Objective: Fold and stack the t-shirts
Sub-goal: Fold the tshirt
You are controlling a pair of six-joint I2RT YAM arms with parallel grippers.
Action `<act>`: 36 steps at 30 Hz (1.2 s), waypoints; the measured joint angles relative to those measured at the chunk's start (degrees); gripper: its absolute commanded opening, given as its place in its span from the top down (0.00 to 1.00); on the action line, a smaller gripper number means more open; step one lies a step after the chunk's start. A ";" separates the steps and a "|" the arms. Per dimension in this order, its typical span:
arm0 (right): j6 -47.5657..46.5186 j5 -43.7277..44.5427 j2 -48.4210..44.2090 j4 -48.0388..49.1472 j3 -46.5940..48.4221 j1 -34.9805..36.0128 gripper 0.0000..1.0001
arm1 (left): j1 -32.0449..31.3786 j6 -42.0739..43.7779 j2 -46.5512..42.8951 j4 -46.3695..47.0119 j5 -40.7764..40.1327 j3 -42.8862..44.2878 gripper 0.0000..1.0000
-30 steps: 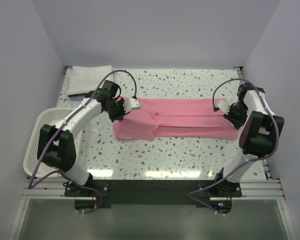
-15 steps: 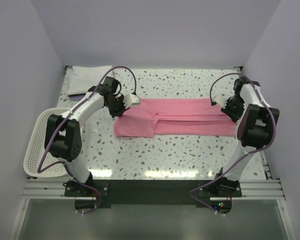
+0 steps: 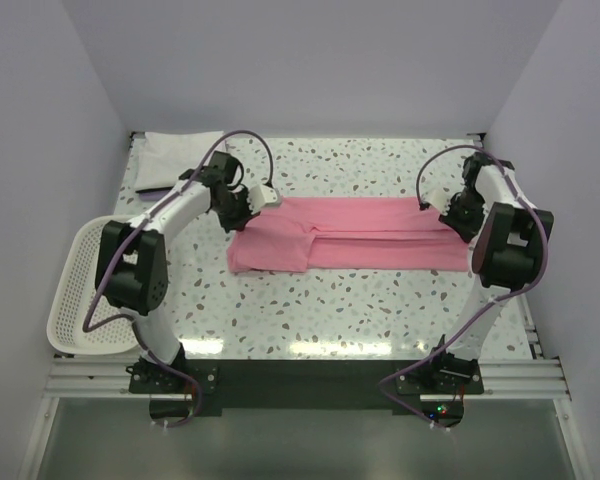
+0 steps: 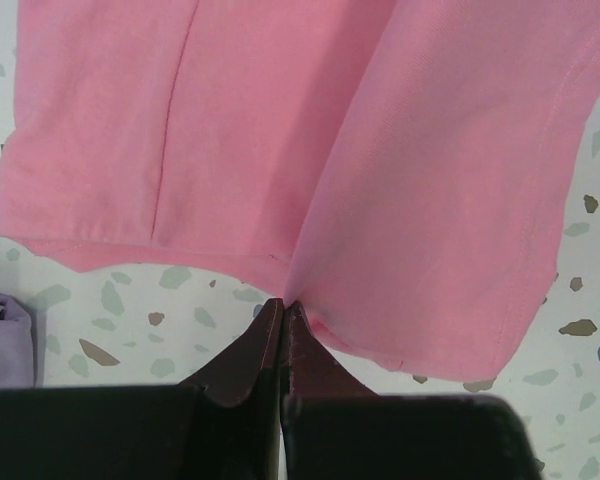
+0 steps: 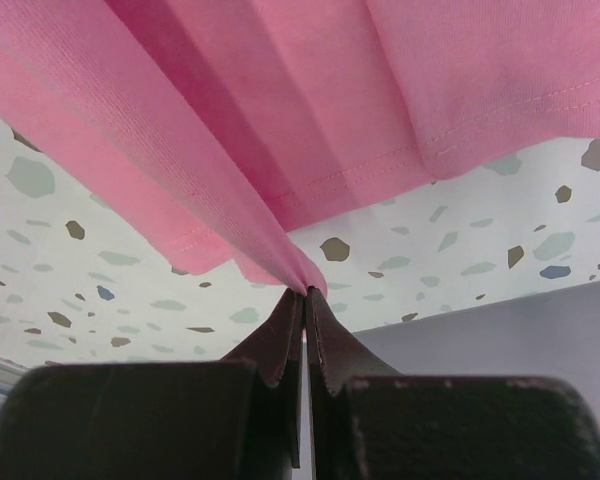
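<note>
Top view: left arm stretched far, elbow bent, left gripper (image 3: 246, 206) at the far left corner of the plain pink cloth t-shirt (image 3: 350, 235). Right arm is doubled back along the right edge, right gripper (image 3: 447, 212) at the far right corner. The pink t-shirt lies as a long band across the speckled desk (image 3: 310, 300), its left end wider. Folded white cloth t-shirt (image 3: 180, 158) sits in the far left corner, well apart. White plastic mesh basket (image 3: 75, 290) hangs off the left edge, its mesh floor showing.

Left wrist: left gripper (image 4: 283, 310) clenched, pinching the pink hem into a ridge.

Right wrist: right gripper (image 5: 305, 296) clenched on a bunched pink edge, cloth lifted in pleats over the desk.
</note>
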 measured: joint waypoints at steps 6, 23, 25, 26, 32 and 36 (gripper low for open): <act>0.02 0.17 0.55 0.04 0.02 0.00 1.00 | 0.00 -0.02 2.67 0.07 -0.46 2.40 1.00; 0.26 0.79 0.85 0.37 0.02 0.00 1.00 | -0.15 0.07 7.17 0.02 -1.42 6.69 1.00; 0.39 0.79 1.07 0.39 0.02 0.00 1.00 | -0.26 0.07 7.50 0.04 -1.62 6.71 1.00; 0.39 0.81 1.27 0.44 0.00 0.00 1.00 | -0.35 0.07 7.72 0.07 -1.77 6.69 1.00; 0.42 1.07 1.75 0.70 -0.07 0.00 1.00 | -0.87 0.13 8.63 0.15 -2.49 6.71 1.00; 0.42 1.18 1.75 1.11 -0.28 0.00 1.00 | -1.36 0.37 8.66 0.20 -3.19 6.69 1.00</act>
